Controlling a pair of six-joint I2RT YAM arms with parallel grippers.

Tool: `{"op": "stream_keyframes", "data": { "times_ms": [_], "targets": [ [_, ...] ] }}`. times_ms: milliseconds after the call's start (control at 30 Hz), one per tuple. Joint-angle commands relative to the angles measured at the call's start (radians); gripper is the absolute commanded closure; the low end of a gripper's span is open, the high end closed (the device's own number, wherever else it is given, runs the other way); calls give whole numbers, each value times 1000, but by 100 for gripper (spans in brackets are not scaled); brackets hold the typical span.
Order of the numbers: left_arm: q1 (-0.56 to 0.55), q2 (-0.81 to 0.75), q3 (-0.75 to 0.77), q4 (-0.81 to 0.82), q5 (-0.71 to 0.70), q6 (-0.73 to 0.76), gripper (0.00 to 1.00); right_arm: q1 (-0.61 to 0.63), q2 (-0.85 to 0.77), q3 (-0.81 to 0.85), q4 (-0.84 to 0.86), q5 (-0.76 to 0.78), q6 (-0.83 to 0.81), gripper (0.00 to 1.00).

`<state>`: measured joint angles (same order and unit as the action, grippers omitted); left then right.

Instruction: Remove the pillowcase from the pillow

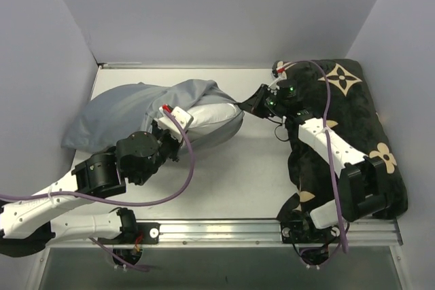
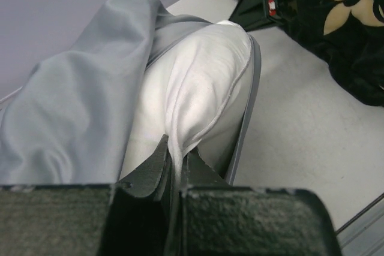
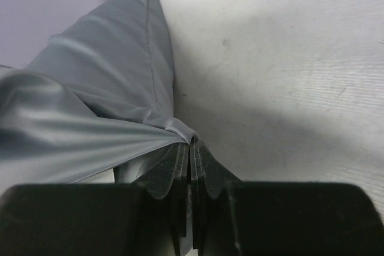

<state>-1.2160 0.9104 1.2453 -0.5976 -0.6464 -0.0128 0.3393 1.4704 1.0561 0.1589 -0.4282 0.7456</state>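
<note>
Left wrist shows left end effector (image 2: 178, 149) clenched on pillow (image 2: 204, 82); right end effector (image 3: 192, 147) clenched on pillowcase (image 3: 108, 88).

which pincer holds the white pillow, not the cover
The left pincer: shut on the plump white pillow; the right pincer pinches the blue-grey fabric pillowcase.

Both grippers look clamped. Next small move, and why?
Probably ease the left gripper back toward its base while the right gripper holds firm. The left is shut on the pillow, at its bare white edge, the right on the pillowcase, and much of the pillow sits inside, so pulling them apart should slide it out.
</note>
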Motion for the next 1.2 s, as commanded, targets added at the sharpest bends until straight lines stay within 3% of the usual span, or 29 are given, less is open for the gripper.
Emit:
{"op": "stream_keyframes", "data": {
  "times_ms": [0,233,300,667,900,1033,1167],
  "targets": [
    [-5,-93,55,332,-186,7,100,-62,48,-105,163,62,67,100],
    [-5,14,72,619,-367,181,100,7,-82,-337,407,51,152,100],
    [-7,54,91,721,-387,220,100,36,-122,-393,435,87,138,99],
    [-14,266,288,952,-403,441,100,106,-251,-536,515,219,126,97],
    [-16,370,440,960,-352,475,100,153,-217,-473,476,253,60,95],
    [-19,438,525,952,-349,467,100,326,-164,-392,371,420,-90,91],
    [-8,504,609,892,-323,445,100,402,-85,-381,338,531,-135,90]
  ]
}}
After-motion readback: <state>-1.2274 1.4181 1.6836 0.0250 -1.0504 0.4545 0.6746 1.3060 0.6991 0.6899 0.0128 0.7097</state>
